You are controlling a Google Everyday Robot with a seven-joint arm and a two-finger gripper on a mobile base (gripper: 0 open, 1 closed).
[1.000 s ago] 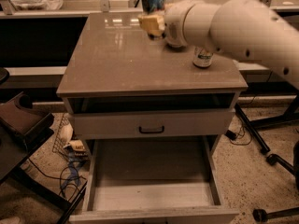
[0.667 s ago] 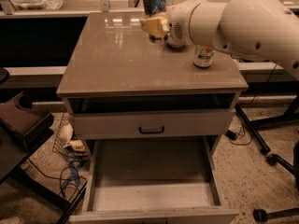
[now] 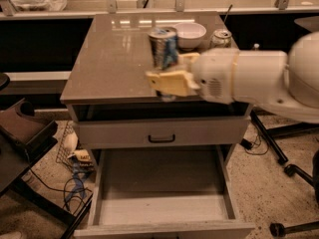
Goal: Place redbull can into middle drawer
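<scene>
Upright blue-silver redbull can point(image 3: 163, 46) in hand point(image 3: 172, 72) over cabinet point(image 3: 112, 59)

The cabinet top point(image 3: 109, 59) (glossy, brown-grey) carries a bowl point(image 3: 189, 34) at the back, with a squat can point(image 3: 221, 38) just beside the bowl. In front of the bowl, the gripper point(image 3: 167, 68) clamps the redbull can point(image 3: 163, 46) above the top.

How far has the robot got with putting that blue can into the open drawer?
Done: the middle drawer stands open with a bare floor, and the gripper is shut on the redbull can. In hand: the can is held in the air above the cabinet top. Left: bring it down over the drawer, set it inside and let go.
</scene>
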